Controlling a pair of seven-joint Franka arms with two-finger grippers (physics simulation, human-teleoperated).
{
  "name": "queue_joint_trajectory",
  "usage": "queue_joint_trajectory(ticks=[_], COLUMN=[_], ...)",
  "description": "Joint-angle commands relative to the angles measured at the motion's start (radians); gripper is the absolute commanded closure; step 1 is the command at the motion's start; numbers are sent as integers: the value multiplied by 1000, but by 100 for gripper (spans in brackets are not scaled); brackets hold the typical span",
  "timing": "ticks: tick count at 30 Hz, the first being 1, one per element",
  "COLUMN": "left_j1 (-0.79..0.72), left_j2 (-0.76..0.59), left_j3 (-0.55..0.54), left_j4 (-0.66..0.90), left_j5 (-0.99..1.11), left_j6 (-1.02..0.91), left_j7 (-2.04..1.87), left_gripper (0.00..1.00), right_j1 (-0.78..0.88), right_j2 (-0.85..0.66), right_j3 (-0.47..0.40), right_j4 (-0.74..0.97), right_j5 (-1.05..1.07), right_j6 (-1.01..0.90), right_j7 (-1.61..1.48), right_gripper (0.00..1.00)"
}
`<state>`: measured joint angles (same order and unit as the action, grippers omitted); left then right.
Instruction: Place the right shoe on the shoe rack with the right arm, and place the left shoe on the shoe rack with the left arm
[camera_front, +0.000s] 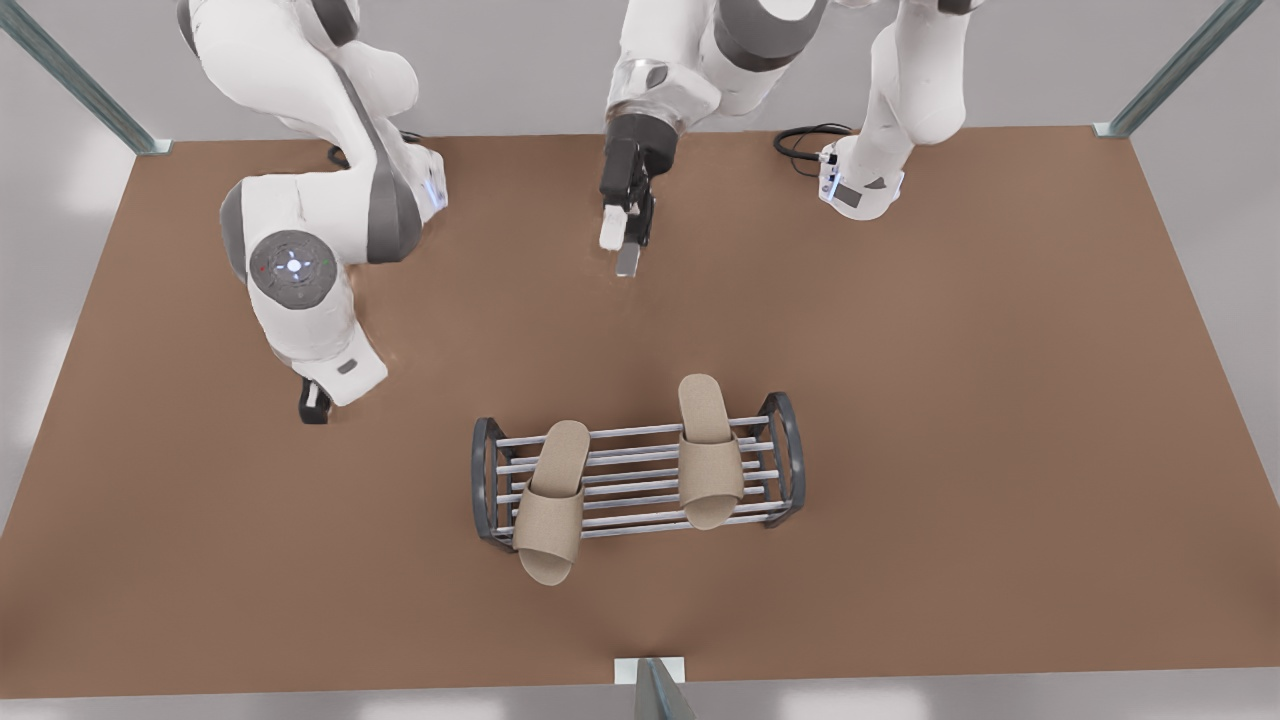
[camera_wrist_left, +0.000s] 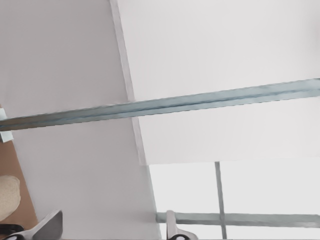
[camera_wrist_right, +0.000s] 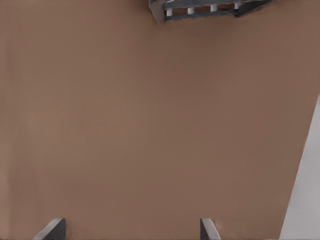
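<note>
Left gripper (camera_front: 622, 245) hangs fingers spread, well back from shoe rack (camera_front: 488, 480); right gripper (camera_front: 313, 405) likewise spread, low near rack. Risk: overhanging right shoe (camera_front: 550, 500) tips off front bar.

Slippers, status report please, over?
Left gripper and right gripper open, away from rack. Two slippers on it. Nothing in the way.

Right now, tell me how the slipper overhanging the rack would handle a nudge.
The slipper looks like soft fabric: probably light, slightly floppy. Its toe end overhangs the shoe rack bars, so a nudge may tip it off.
</note>
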<state>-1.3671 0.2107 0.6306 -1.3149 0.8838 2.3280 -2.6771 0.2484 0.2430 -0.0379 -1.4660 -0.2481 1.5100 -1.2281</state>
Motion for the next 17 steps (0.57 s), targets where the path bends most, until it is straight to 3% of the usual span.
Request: queue_joint_trajectory(ticks=[1, 2, 3, 4, 6, 8, 9, 13, 17], left_j1=[98, 178, 311, 355, 729, 1045, 1117, 1139, 1139], left_j2=[-10, 6, 44, 72, 52, 36, -37, -237, -215], left_j3=[80, 126, 126, 123, -248, -624, -704, -707, -707], left_j4=[140, 137, 123, 123, 123, 89, 22, -145, -158], left_j5=[-669, -671, -752, -767, -761, -757, -756, -758, -758], left_j6=[-1133, -1122, -1087, -1064, -1066, -1055, -1023, -978, -986], left_j7=[2219, 2556, 2763, 2778, 2772, 2754, 2748, 2748, 2748], left_gripper=[0, 0, 0, 0, 0, 0, 0, 0, 0], right_j1=[6, -15, -5, 0, -6, -29, -48, -46, -44], right_j2=[-36, -57, -80, -110, -123, -116, -100, -87, -85], right_j3=[-134, -146, -146, -142, -137, -142, -140, -140, -140], right_j4=[-164, -175, -175, -162, -42, -21, -13, -7, -7], right_j5=[251, 256, 250, 242, 196, 231, 234, 219, 217], right_j6=[220, 246, 231, 133, 2, 4, 6, 2, 1], right_j7=[407, 442, 925, 1160, 1213, 1233, 1225, 1227, 1227], right_gripper=[0, 0, 0, 0, 0, 0, 0, 0, 0])
